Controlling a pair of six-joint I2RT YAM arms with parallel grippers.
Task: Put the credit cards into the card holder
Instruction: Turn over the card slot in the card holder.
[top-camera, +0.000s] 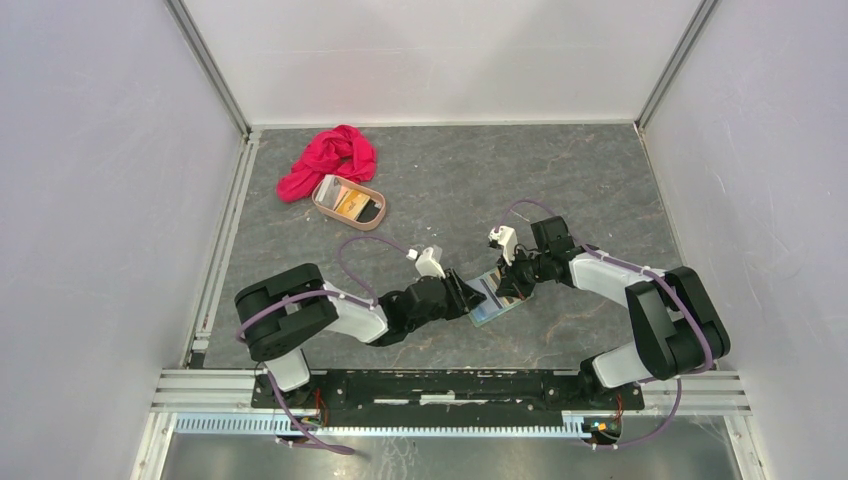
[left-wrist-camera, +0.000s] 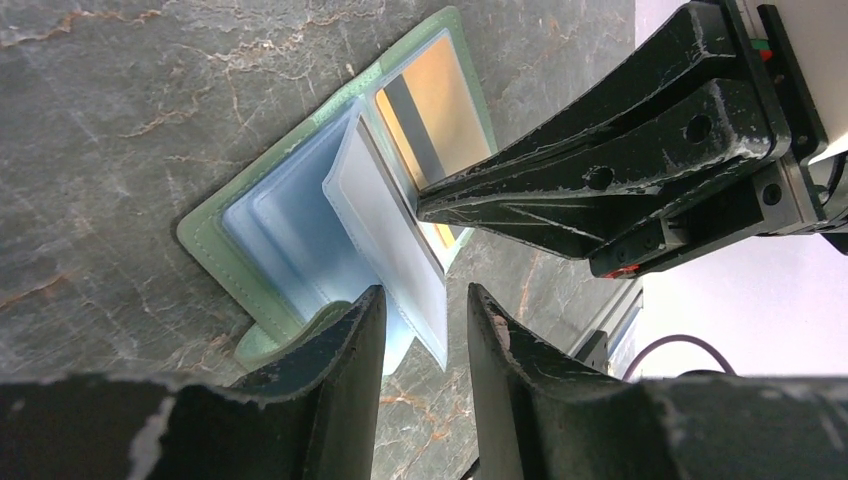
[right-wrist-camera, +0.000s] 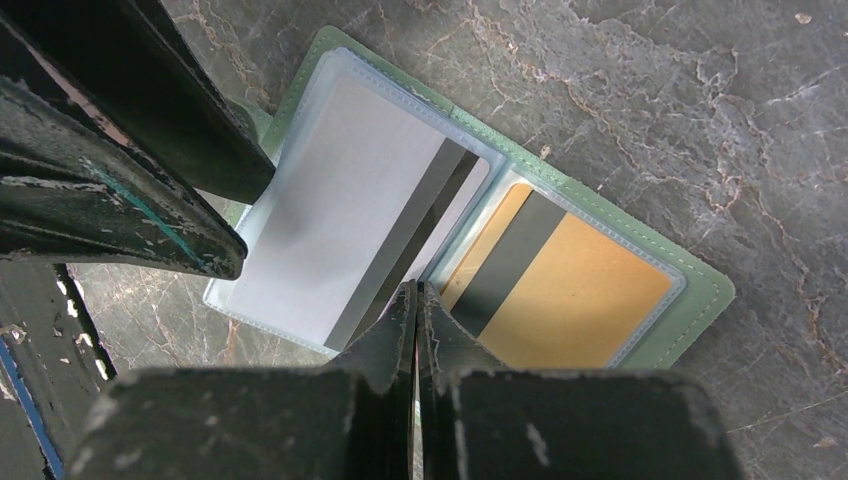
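While loose cards (top-camera: 350, 204) wait in the tray (top-camera: 316, 196) at ten o'clock, my left gripper (left-wrist-camera: 425, 295) stands jaws apart astride the silvery card (right-wrist-camera: 340, 220) and its pocket leaf. The card holder (right-wrist-camera: 700, 290) lies open mid-table, the orange-gold card (right-wrist-camera: 590, 290) pocketed at its three o'clock. The right gripper (right-wrist-camera: 415, 292) is pressed shut at the fold. The cards look light, stiff and slick; I'd pinch a short edge.

Dark grey marbled tabletop (top-camera: 450, 180) enclosed by plain white walls (top-camera: 100, 200), evenly lit

Overhead camera looks down on the whole grey marbled tabletop (top-camera: 480, 190); both wrist cameras (very close) share the sage-green folding wallet (left-wrist-camera: 290, 240), seemingly from opposite sides.
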